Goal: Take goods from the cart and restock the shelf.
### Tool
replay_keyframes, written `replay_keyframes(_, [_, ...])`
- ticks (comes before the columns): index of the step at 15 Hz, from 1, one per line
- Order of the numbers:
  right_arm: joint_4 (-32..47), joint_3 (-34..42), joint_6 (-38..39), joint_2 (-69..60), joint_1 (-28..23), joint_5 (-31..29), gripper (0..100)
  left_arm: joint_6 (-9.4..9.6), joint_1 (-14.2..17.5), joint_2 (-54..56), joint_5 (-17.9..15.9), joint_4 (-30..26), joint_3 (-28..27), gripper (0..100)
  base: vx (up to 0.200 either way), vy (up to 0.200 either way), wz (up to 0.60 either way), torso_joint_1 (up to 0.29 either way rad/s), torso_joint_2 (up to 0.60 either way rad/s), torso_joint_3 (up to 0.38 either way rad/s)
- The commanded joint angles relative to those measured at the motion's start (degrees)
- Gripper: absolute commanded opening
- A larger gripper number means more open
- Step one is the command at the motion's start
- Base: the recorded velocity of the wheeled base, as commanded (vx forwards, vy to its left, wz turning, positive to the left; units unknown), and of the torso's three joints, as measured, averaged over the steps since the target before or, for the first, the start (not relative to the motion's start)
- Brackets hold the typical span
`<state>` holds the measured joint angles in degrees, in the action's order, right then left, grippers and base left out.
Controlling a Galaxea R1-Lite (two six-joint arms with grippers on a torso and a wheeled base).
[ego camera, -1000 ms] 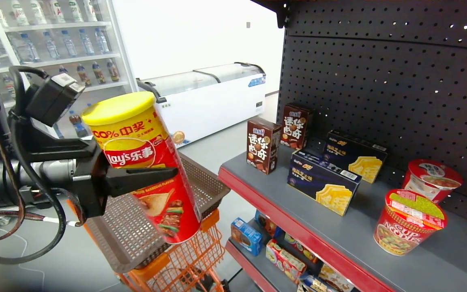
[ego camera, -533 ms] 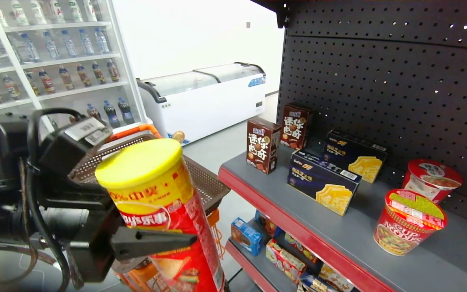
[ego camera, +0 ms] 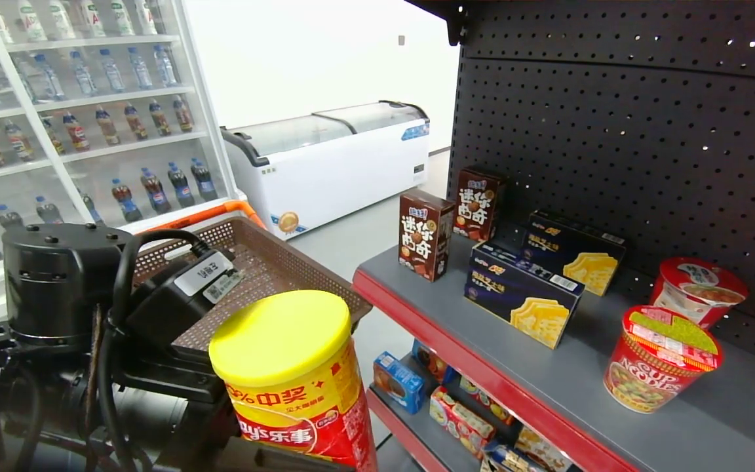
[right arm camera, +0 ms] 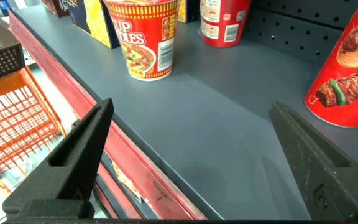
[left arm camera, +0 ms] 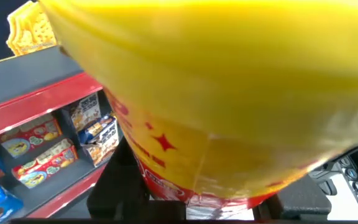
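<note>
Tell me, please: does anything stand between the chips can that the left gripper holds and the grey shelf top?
Nothing visible does. The chips can hangs left of the shelf, with only open air up to its red front edge. Bare grey surface lies between the dark blue boxes and the cup noodles.

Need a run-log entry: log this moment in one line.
left gripper: shut on chip can | right gripper: open above shelf | status: not yet shelved
</note>
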<state>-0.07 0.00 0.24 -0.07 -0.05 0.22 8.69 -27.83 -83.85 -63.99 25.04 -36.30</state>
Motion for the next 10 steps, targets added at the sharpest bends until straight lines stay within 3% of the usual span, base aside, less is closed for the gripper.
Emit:
replay_keyframes(1, [0.0, 0.0, 0.0, 0.1, 0.0, 0.0, 100, -0.08, 0.2, -0.4, 0.0, 0.0, 0.0, 0, 0.000, 0.000, -0.60, 0.002, 0.00, -0.002])
replay_keyframes(10, [0.0, 0.0, 0.0, 0.1, 0.0, 0.0, 100, 0.01, -0.2, -0.5, 0.1, 0.0, 0.0, 0, 0.000, 0.000, -0.60, 0.003, 0.00, 0.004])
